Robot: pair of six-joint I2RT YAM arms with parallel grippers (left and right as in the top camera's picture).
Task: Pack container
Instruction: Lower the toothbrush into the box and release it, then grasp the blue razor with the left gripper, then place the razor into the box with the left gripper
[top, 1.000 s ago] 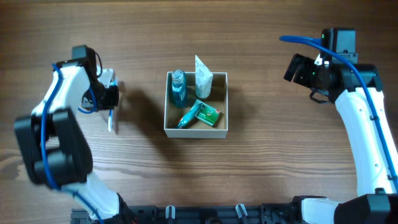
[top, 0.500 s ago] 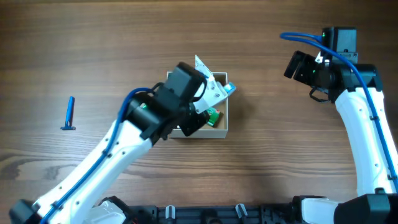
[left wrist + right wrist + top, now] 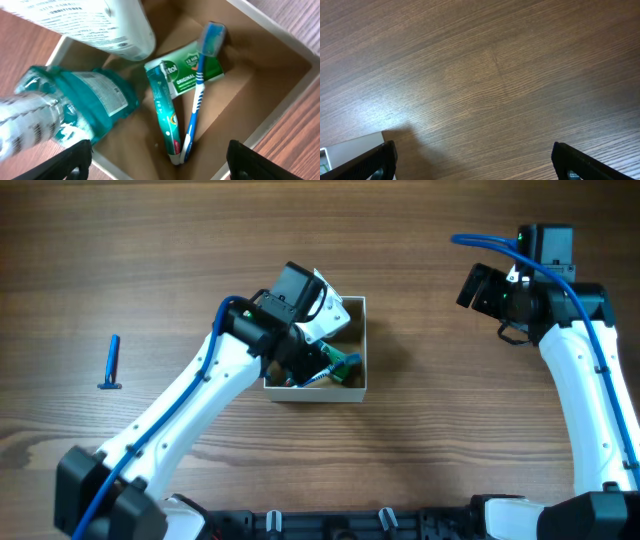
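Left wrist view shows the left gripper (image 3: pixel 160 157) spread wide and empty, hanging just above the container (image 3: pixel 250 95), where a toothbrush (image 3: pixel 197 95) and a toothpaste tube (image 3: pixel 165 115) lie side by side. Seen from overhead, the box sits mid-table. A blue razor (image 3: pixel 111 362) lies well off to its left on the wooden table (image 3: pixel 200 240), long axis pointing toward the robot, so the left arm is nearer. The right gripper (image 3: pixel 475 160), likewise open and empty, hovers well to the right of the box.

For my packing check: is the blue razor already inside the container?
No, the blue razor lies on the table, well left of the container.
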